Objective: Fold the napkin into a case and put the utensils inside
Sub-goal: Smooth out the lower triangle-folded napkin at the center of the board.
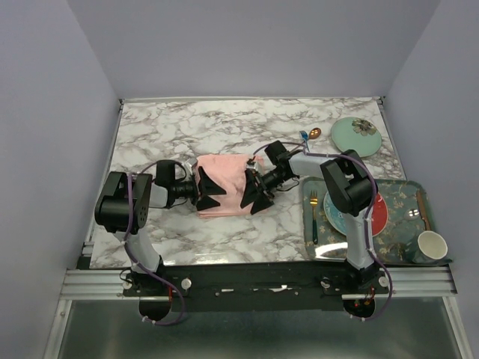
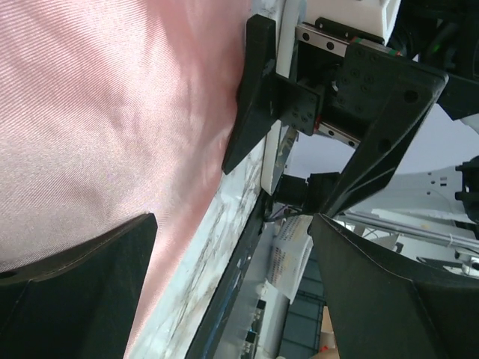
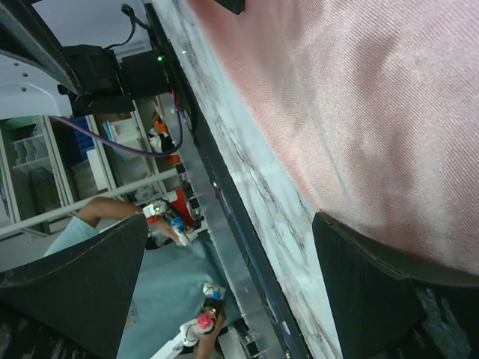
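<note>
Napkin (image 1: 222, 179) cloth lies folded in the middle of the marble table (image 1: 165, 134), right between the 2 arms. It looks a bit longer from near to far than from left to right.

The left gripper (image 1: 212, 192) is at the left edge of the napkin. Its fingers are spread wide and hold nothing. The right gripper (image 1: 250, 194) is at the right edge, facing the other one. It is spread wide too, with nothing in it. Both wrist views show pink cloth just past the open fingers.

So for the next fold, each arm has its own side of the cloth close by.

The spoon (image 1: 315, 133) and the blue fork (image 1: 304, 137) lie far back on the right, beside a green plate (image 1: 356, 136). They are well apart from the napkin, and the right arm is nearer to them.
</note>
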Controlling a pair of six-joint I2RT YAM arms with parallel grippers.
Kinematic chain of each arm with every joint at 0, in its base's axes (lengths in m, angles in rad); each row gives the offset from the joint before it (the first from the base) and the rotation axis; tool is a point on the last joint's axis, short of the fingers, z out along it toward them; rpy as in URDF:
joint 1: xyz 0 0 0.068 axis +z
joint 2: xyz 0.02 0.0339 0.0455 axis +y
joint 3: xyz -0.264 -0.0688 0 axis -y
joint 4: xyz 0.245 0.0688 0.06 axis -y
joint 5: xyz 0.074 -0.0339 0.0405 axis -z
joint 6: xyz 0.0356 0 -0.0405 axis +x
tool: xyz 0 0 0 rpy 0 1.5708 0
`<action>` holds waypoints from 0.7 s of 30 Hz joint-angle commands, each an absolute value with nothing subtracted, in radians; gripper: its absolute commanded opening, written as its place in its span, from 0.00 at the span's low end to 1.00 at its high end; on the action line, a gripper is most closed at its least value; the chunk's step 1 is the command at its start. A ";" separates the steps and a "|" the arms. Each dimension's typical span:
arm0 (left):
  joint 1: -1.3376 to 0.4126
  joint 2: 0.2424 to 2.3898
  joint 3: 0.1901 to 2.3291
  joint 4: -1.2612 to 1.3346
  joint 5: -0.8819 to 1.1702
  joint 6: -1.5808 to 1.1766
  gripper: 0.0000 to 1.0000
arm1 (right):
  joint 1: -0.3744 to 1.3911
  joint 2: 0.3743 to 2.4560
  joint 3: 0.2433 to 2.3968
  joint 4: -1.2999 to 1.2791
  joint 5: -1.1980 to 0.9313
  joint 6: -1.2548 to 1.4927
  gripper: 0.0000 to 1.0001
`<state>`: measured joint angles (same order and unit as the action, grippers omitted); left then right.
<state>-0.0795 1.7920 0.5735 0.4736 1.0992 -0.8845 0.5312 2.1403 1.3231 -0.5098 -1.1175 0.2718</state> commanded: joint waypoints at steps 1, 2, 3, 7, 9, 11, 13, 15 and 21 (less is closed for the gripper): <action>-0.037 1.878 0.555 0.380 1.065 -0.775 0.99 | 0.515 2.189 1.315 -0.563 -0.988 0.209 1.00; -0.032 1.878 0.558 0.377 1.074 -0.772 0.99 | 0.512 2.191 1.316 -0.572 -0.980 0.204 1.00; -0.029 1.867 0.564 0.371 1.083 -0.767 0.99 | 0.511 2.191 1.318 -0.586 -0.979 0.198 1.00; -0.040 1.749 0.558 0.367 1.149 -0.756 0.99 | 0.511 2.151 1.331 -0.626 -0.977 0.141 1.00; -0.067 1.659 0.558 0.341 1.178 -0.746 0.99 | 0.514 2.131 1.338 -0.637 -0.980 0.130 1.00; -0.118 1.612 0.568 0.299 1.181 -0.713 0.99 | 0.512 2.112 1.354 -0.649 -0.989 0.124 1.00; -0.153 1.572 0.568 0.291 1.171 -0.718 0.99 | 0.514 2.103 1.364 -0.663 -0.996 0.124 1.00; -0.181 1.571 0.558 0.307 1.146 -0.735 0.99 | 0.514 2.106 1.368 -0.673 -0.994 0.121 1.00; -0.183 1.696 0.528 0.367 1.128 -0.756 0.99 | 0.512 2.138 1.367 -0.696 -0.966 0.098 1.00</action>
<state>-0.1871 1.5997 0.5602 0.3538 1.1603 -0.7567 0.5213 2.1235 1.3567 -0.6525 -1.0599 0.1478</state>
